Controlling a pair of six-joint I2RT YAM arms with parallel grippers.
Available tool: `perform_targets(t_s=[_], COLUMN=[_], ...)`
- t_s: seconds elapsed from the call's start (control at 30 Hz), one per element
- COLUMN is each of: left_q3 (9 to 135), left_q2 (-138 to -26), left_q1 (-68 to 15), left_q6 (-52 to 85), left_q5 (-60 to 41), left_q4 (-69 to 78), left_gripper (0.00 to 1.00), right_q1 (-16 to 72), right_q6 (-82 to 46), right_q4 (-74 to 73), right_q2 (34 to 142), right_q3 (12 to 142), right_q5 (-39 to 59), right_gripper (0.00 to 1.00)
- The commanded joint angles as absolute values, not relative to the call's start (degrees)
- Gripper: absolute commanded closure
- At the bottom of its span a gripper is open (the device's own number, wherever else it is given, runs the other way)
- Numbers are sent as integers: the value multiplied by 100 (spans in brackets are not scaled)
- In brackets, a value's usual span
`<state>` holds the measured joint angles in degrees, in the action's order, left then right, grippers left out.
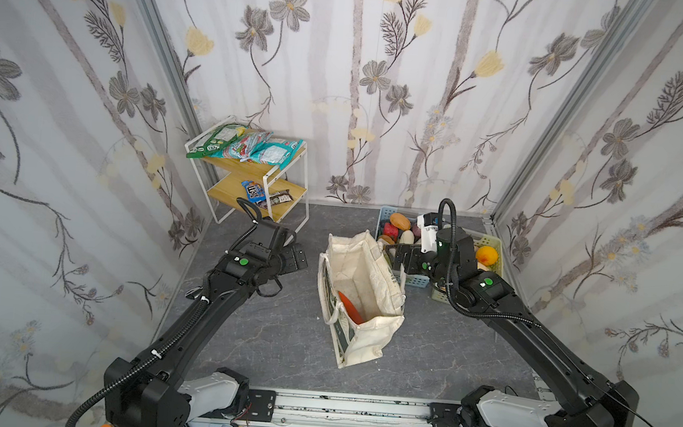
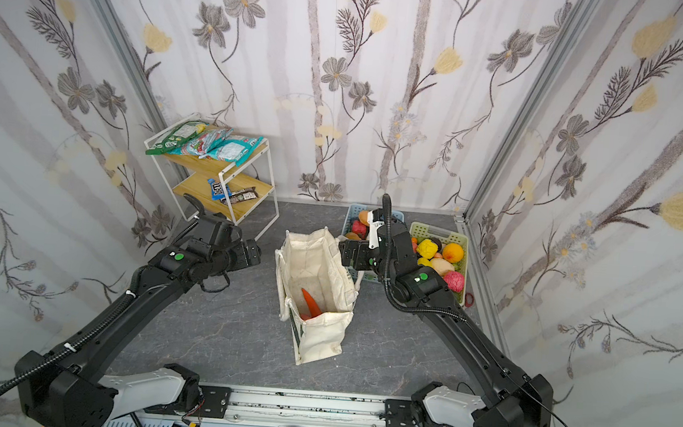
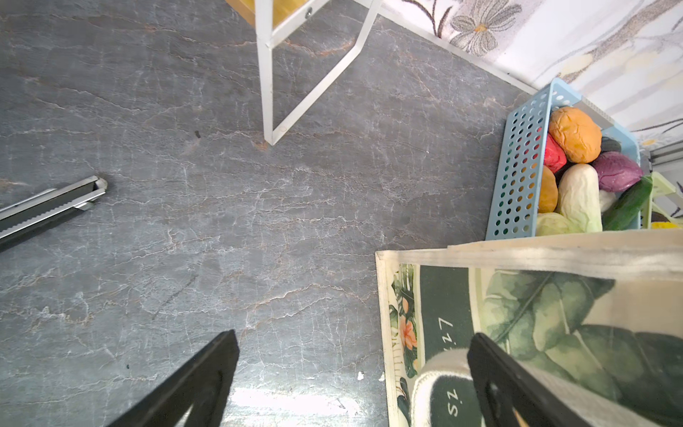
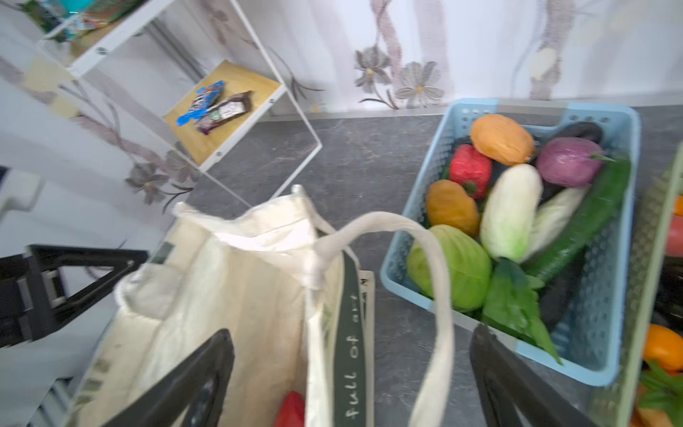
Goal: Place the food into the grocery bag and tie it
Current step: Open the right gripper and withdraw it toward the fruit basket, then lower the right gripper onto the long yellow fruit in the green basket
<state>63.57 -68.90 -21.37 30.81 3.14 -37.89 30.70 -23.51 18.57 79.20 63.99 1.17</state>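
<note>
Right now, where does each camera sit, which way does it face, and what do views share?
Top views: high in front, looking down toward the back wall; left arm and right arm show.
Left wrist: low over the tabletop, facing down beside the grocery bag; open jaws show.
Right wrist: at the bag's rim, facing the blue basket; open jaws show.
Shared: all show bag and blue basket.

The grocery bag (image 1: 361, 291) is matt cream canvas, coarse-woven and creased. The carrot (image 1: 350, 307) inside it looks smooth with a dull sheen. The tabletop (image 3: 221, 222) is grey, stone-look and veined, faintly glossy. At eleven o'clock from the bag, the shelf (image 1: 243, 169) is white-painted metal with pale wood boards, bearing shiny film snack packets (image 1: 249, 147). At one o'clock, the blue basket (image 4: 591, 332) is perforated plastic. The fingers (image 3: 207, 380) of my left gripper (image 3: 353, 334) are matt black plastic.
</note>
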Motion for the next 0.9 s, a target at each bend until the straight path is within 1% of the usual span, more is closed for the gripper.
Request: perform_targets(t_s=[0.0,0.13,0.37,0.57,0.87], left_q3=[6446,6526,6479,6410,6293], left_q2=[-6926,-6970,-6965,-6965,-7011], left_q1=[-2162,-2181,-2180,-2197,-2237], left_q6=[3045,3013,2990,3026,3045], left_q5=[272,299,353,324,264], left_q4=[-3778,-3888,-3919,-3883,-3823], left_gripper=[0,0,0,0,0], right_q1=[2689,2189,1727,1270,737], right_q6=[-2307,-2386,-2347,-2163,-1867], right_q4=[1921,1986,2085,2461,2663], right_q2=[7939,7937,7928,7885,8208], right_q3=[6159,5756,5229,5031,5189], right_q5=[-81,-278,-703,-1146,-1815], right_gripper=[4,6,10,7,9])
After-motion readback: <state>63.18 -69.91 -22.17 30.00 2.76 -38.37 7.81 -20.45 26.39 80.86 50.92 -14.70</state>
